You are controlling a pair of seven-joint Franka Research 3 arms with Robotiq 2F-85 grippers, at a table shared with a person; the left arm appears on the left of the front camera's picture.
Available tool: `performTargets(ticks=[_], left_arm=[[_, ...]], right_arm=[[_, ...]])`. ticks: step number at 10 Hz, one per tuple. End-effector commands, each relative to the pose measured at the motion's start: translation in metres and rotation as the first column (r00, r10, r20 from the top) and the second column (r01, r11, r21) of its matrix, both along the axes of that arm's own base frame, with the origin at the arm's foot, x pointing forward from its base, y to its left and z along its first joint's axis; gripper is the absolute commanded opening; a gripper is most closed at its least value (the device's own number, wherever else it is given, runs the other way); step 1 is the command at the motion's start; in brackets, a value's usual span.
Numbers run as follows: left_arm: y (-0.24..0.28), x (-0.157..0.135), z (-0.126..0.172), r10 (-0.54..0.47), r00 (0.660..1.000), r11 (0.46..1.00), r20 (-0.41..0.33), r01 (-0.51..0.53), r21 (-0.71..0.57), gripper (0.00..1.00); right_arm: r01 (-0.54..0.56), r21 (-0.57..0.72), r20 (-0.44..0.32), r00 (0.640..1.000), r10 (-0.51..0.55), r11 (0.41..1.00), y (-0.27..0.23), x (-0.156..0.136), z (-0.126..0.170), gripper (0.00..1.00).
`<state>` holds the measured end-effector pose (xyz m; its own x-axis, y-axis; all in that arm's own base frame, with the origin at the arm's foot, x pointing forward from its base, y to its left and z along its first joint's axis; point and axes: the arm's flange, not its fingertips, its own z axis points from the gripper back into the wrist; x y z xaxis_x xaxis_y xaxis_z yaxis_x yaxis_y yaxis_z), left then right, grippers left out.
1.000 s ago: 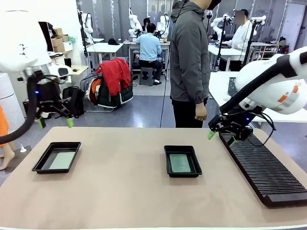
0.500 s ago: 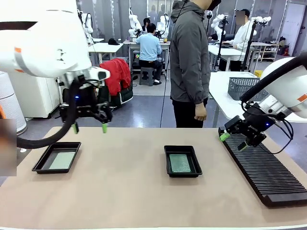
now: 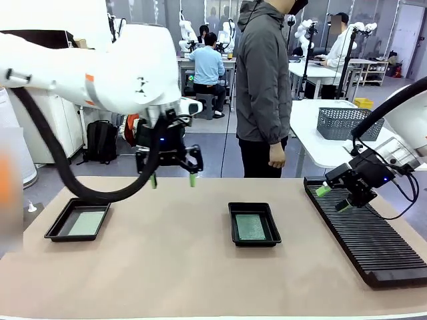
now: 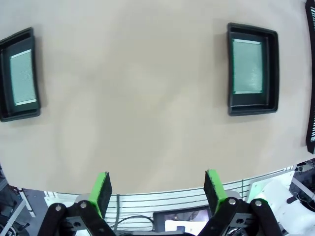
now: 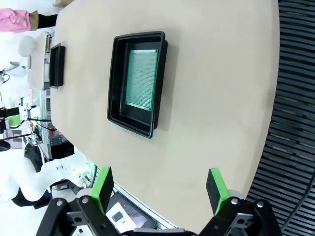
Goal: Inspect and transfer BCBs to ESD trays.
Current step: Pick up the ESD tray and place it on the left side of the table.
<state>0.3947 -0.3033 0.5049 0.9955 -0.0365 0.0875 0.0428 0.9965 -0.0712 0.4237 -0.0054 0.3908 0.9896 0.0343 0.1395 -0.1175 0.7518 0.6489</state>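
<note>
Each ESD tray, one at nine o'clock (image 3: 79,219) and one at centre (image 3: 254,224), cradles a BCB (image 3: 251,227) flat for inspection. The left gripper (image 3: 172,179) and the right gripper (image 3: 333,198) hover open-jawed, holding nothing, the right over the slotted rack (image 3: 373,240) at three o'clock.

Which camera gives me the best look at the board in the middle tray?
The right wrist view: the board lies close and large, its grid pattern sharp. The left wrist view shows it smaller from above. The front view shows it low and foreshortened.

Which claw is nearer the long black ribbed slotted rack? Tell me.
Right. The right claw hovers open just over the long black ribbed slotted rack's far end; the left claw hangs open across the table, above its near part.
</note>
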Motion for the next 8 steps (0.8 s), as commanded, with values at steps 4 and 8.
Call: performTargets(ticks=[4, 8], left_arm=[[-0.075, 0.025, -0.033, 0.011, 1.000, 1.000, 0.006, -0.011, 0.008, 1.00], [-0.119, 0.051, -0.063, -0.002, 1.000, 1.000, 0.010, 0.002, 0.014, 1.00]], right_arm=[[-0.028, 0.031, 0.005, 1.000, 0.028, 0.999, -0.011, 0.003, -0.004, 1.00], [-0.028, 0.031, 0.005, 1.000, 0.028, 0.999, -0.011, 0.003, -0.004, 1.00]])
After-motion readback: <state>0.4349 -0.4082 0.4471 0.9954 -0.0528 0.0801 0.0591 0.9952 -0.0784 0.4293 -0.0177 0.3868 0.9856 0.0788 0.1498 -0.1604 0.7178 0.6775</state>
